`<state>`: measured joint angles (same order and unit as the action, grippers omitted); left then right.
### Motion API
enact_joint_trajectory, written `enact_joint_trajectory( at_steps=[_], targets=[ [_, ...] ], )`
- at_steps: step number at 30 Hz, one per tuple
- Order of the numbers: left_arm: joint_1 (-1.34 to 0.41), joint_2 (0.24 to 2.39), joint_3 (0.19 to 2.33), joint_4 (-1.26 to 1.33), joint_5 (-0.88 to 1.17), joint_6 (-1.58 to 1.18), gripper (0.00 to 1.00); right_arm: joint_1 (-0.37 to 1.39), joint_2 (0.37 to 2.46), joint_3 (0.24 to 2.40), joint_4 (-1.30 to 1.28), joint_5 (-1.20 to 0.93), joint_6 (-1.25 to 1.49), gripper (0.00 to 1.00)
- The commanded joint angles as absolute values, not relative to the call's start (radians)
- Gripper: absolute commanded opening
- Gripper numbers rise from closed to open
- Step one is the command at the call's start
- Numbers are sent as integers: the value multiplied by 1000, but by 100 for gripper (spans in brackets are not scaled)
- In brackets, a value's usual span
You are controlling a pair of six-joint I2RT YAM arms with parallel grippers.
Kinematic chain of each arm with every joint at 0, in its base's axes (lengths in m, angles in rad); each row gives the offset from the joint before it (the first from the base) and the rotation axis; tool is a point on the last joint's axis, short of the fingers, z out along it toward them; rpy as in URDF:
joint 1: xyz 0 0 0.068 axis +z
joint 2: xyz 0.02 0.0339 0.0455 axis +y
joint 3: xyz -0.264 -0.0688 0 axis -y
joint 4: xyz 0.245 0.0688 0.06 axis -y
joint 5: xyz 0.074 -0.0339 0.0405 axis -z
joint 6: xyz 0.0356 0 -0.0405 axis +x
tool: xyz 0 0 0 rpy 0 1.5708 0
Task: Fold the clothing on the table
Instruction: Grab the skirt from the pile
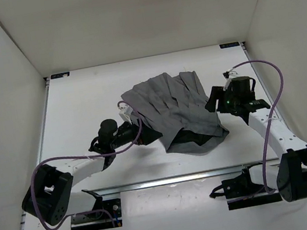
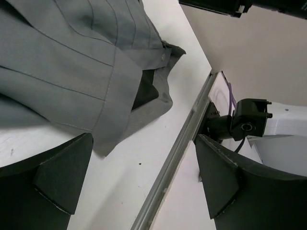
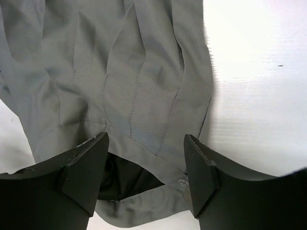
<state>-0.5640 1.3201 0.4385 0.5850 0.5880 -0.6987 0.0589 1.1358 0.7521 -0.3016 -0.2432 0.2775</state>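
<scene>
Skirt (image 1: 173,111) lies in the middle of the table (image 1: 80,98), a bit toward the right edge, pleats fanning toward the far edge. The waistband end points at the near rail (image 1: 170,180) and gapes open, showing dark lining (image 3: 127,179). It looks loosely spread and bunched, with no clean fold visible, so I judge the task at an early stage: nearly all the folding is left. Left gripper (image 1: 139,133) is raised at the skirt's left edge with its jaws spread wide; in the left wrist view nothing is between them, and the cloth's corner is just ahead. Right gripper (image 3: 146,163) hangs over the skirt's right side near the waistband with its jaws spread, cloth below the gap, not pinched. Neither holds fabric. Likely next step: each takes an edge and carries it across.
</scene>
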Motion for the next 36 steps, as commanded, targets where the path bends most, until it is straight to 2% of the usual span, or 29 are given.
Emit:
enact_joint_trajectory(
  at_steps=[1,4,7,8,9,10,11,12,13,14,17,21,26,30,33,36],
  targets=[
    [-549,1304,425,592,578,-690,98,72,1147,782,-273,-249,270,61],
    [-546,1257,301,881,611,-758,99,75,1150,793,-288,-242,261,60],
    [-561,1230,282,897,578,-744,98,80,1164,802,-331,-236,244,60],
    [-566,1229,294,859,593,-727,90,93,1167,805,-342,-233,241,61],
    [-565,1239,307,874,610,-727,42,103,1175,808,-368,-209,235,62],
    [-569,1241,307,868,601,-747,15,113,1172,818,-379,-190,227,62],
    [-574,1244,308,871,588,-738,10,127,1173,812,-386,-175,229,62],
    [-583,1252,313,849,563,-720,11,144,1170,808,-400,-157,226,62],
    [-600,1252,317,798,519,-688,31,161,1173,795,-417,-125,215,62],
    [-613,1259,321,775,496,-671,41,170,1170,795,-425,-111,224,63],
    [-626,1315,339,732,440,-649,56,198,1181,789,-454,-74,212,66],
    [-630,1434,342,807,469,-703,60,276,1187,807,-529,105,209,67],
    [-650,1515,362,851,489,-756,59,288,1245,833,-656,181,186,66],
    [-664,1566,388,859,489,-762,58,281,1253,790,-661,204,187,64],
    [-663,1586,393,865,488,-770,58,267,1255,781,-652,189,166,52],
    [-657,1591,379,890,489,-785,58,270,1265,775,-646,176,163,50]
  ],
)
